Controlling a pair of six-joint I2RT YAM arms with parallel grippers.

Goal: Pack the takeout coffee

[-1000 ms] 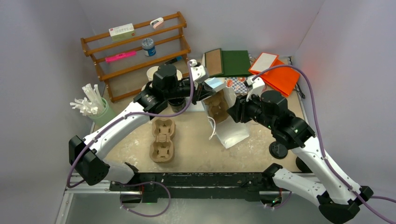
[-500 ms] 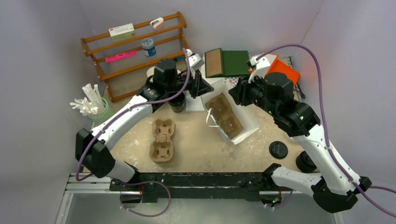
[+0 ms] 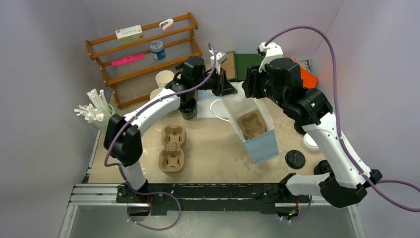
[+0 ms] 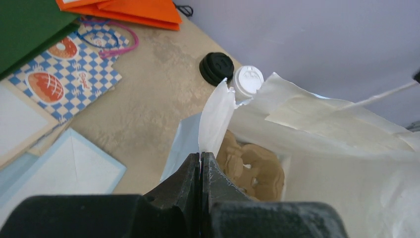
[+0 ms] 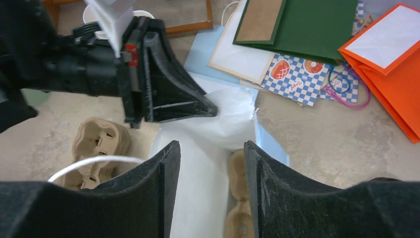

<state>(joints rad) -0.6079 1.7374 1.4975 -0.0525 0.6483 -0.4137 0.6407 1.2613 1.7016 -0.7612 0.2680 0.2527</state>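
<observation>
Paper bag pinched at its rim, loose lids lying apart.

From above we see the left gripper (image 3: pixel 233 91) clenched on the rim of the pale, creased paper bag (image 3: pixel 262 146), with a moulded pulp carrier (image 3: pixel 251 124) inside. Loose round lids, white and black, lie on the table right of the bag. Our left wrist view shows thin white paper nipped between black fingers (image 4: pixel 190 173). In the right wrist view the right gripper (image 5: pixel 210 148) hangs released over the bag's mouth, jaws apart.
</observation>
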